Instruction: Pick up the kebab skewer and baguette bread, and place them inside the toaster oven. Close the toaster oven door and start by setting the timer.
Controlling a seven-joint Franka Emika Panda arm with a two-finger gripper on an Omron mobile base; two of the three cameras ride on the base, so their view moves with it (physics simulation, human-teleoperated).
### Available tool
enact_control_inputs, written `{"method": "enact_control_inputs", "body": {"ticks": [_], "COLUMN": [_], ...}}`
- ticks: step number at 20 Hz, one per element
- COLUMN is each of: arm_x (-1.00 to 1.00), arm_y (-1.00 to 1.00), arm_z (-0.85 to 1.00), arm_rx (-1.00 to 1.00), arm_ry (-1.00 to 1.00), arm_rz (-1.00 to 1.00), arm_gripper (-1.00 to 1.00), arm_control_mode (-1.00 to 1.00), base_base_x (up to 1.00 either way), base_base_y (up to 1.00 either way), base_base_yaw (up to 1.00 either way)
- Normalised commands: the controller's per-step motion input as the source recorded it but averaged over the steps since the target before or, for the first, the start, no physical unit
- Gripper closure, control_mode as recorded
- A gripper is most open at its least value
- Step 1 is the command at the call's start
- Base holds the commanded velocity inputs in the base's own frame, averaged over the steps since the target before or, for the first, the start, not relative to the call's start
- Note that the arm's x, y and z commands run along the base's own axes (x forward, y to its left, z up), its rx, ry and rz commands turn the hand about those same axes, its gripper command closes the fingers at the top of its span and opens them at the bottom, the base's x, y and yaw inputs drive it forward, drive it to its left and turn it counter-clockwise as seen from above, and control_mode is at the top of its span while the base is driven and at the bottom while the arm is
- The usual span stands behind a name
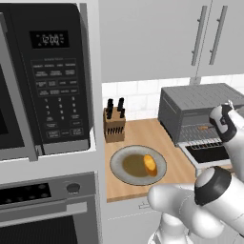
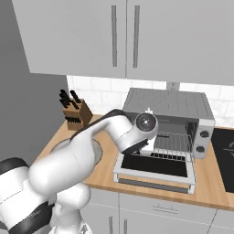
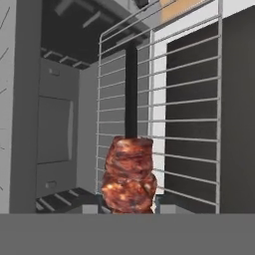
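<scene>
- Wooden countertop (image 1: 143, 128) under grey wall cabinets sets the scene, the boxy grey metal toaster oven (image 2: 170, 104) standing on it with its drop-down, dark-glass toaster oven door (image 2: 155, 167) lying open and flat.
- From my hand camera, the kebab skewer (image 3: 130, 164), a thin dark stick carrying reddish-brown meat chunks, sits clamped in the two-finger gripper (image 3: 130, 208), the jaws pressed against the lowest chunk.
- Along the hand's line of sight the stick points into the oven cavity, just over the wire rack (image 3: 164, 99); whether it touches the wires I cannot tell.
- I judge the step in hand to be delivering the skewer into the oven; the next move calls for lowering it onto the rack, letting go, and pulling straight back clear of the open door.
- Well to the side, the stubby golden-orange baguette bread (image 1: 150, 164) lies on a round grey plate (image 1: 119, 174), not yet fetched.
- Beyond the plate stands a wooden knife block (image 1: 114, 125), with a large black microwave (image 1: 47, 71) built into the wall unit alongside.
</scene>
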Motion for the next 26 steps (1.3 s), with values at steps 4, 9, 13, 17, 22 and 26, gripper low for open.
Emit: {"method": "enact_control_inputs", "body": {"ticks": [4, 9, 13, 17, 22, 26], "arm_x": [0.36, 0.40, 0.24, 0.16, 0.16, 0.17], "arm_y": [-0.02, -0.01, -0.07, -0.11, -0.23, -0.23], "arm_z": [-0.08, -0.12, -0.15, -0.21, -0.17, -0.02], "arm_rx": [0.00, 0.00, 0.00, 0.00, 0.00, 0.00], "arm_ry": [0.00, 0.00, 0.00, 0.00, 0.00, 0.00], "arm_rz": [0.00, 0.00, 0.00, 0.00, 0.00, 0.00], "arm_gripper": [1.00, 1.00, 1.00, 1.00, 1.00, 1.00], "arm_control_mode": [-1.00, -1.00, -1.00, -1.00, -1.00, -1.00], "base_base_x": [0.00, 0.00, 0.00, 0.00, 0.00, 0.00], "base_base_y": [0.00, 0.00, 0.00, 0.00, 0.00, 0.00], "base_base_yaw": [0.00, 0.00, 0.00, 0.00, 0.00, 0.00]}}
